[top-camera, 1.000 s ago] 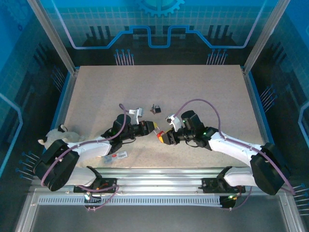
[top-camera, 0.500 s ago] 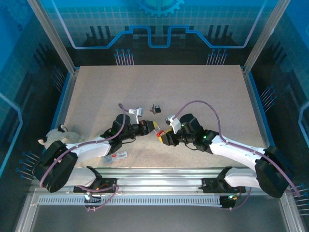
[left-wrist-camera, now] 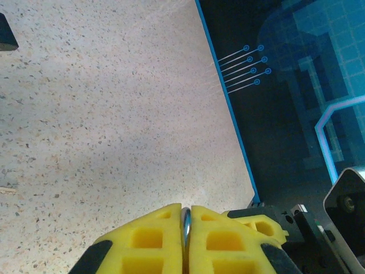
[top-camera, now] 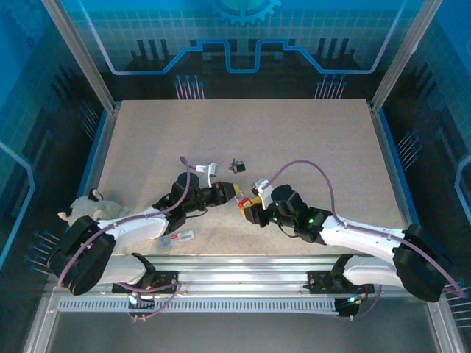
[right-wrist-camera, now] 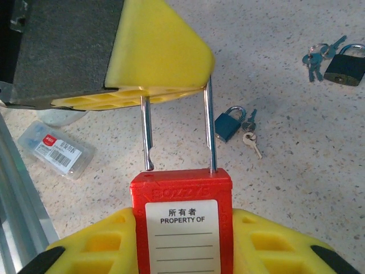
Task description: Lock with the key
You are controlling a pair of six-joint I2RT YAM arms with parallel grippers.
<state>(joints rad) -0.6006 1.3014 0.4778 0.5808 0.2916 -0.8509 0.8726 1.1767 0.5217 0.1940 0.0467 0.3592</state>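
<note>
Padlock status: red padlock (right-wrist-camera: 182, 211) was clamped by its body in the right gripper (right-wrist-camera: 182, 242) — shackle (right-wrist-camera: 210, 125) raised, one leg clear of the body. On the shackle's top the left gripper (left-wrist-camera: 186, 228) was pressed together. Beyond the red padlock a blue padlock (right-wrist-camera: 227, 124) and keys (right-wrist-camera: 251, 140) lay on the bench (right-wrist-camera: 296, 148).

**Inspector:** Overhead lighting?
**Assessor:** Worktop (top-camera: 294, 147) bright and even, walls (top-camera: 29, 147) dim blue. Soft shadows lie under the arms (top-camera: 368, 235).
**Inspector:** Wrist views?
**Assessor:** Left: broad soft shadow across the worktop, and the nearby left pincer (left-wrist-camera: 185, 214) is slightly blurred. Right: padlock (right-wrist-camera: 182, 211) label crisp, evenly lit.
</note>
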